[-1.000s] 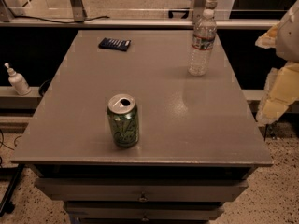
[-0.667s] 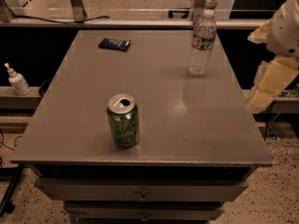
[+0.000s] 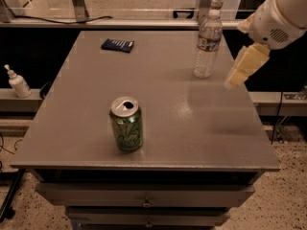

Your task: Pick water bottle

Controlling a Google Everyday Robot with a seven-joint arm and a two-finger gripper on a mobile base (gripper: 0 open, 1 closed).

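The water bottle (image 3: pixel 207 44) is a tall clear ribbed plastic bottle with a white cap and a label band. It stands upright at the far right of the grey table (image 3: pixel 192 128). My gripper (image 3: pixel 238 56) hangs from the white arm at the upper right, just to the right of the bottle and a little above the table. Its cream fingers (image 3: pixel 245 66) stand apart and hold nothing. A small gap separates the gripper from the bottle.
A green soda can (image 3: pixel 126 124) stands upright at the front centre-left. A flat dark blue packet (image 3: pixel 117 45) lies at the far left. A small white pump bottle (image 3: pixel 18 83) stands on a ledge left of the table. Drawers sit below the front edge.
My arm and gripper have moved left and inward from beyond the table's right edge toward the water bottle. The bottle, the can and the packet have not moved.
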